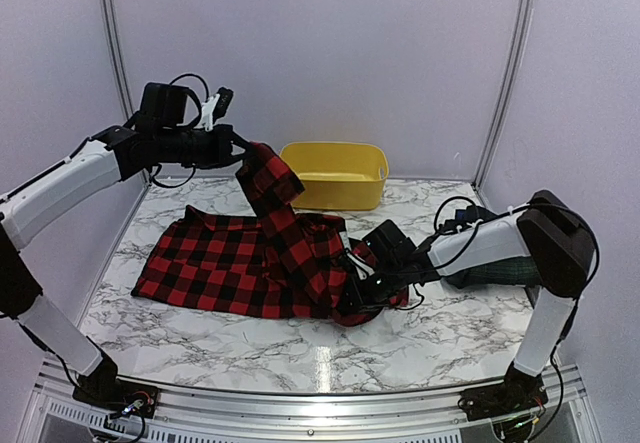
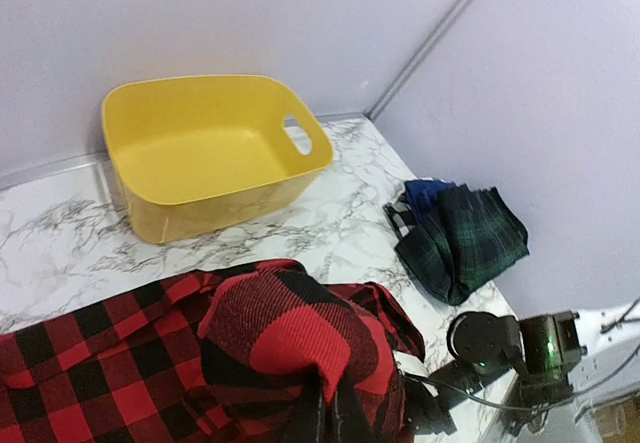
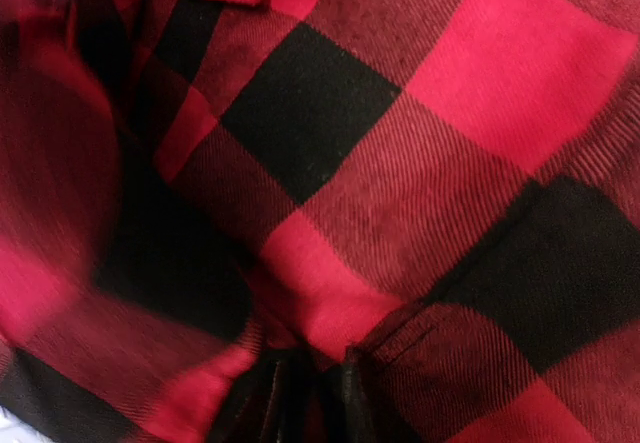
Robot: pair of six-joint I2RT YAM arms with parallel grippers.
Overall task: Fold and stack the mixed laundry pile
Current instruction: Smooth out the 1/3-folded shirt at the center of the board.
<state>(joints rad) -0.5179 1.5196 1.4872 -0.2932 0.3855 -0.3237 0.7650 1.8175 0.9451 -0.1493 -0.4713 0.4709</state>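
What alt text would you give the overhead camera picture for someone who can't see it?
The left arm's fingers hold one end of a red-and-black checked garment high above a marble table, while the right arm's fingers meet its right edge. A yellow tub stands behind, and a dark tartan garment lies under the right arm.

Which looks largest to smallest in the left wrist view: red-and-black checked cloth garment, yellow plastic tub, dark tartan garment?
red-and-black checked garment, nearest the camera and cropped, so unsure
yellow plastic tub
dark tartan garment
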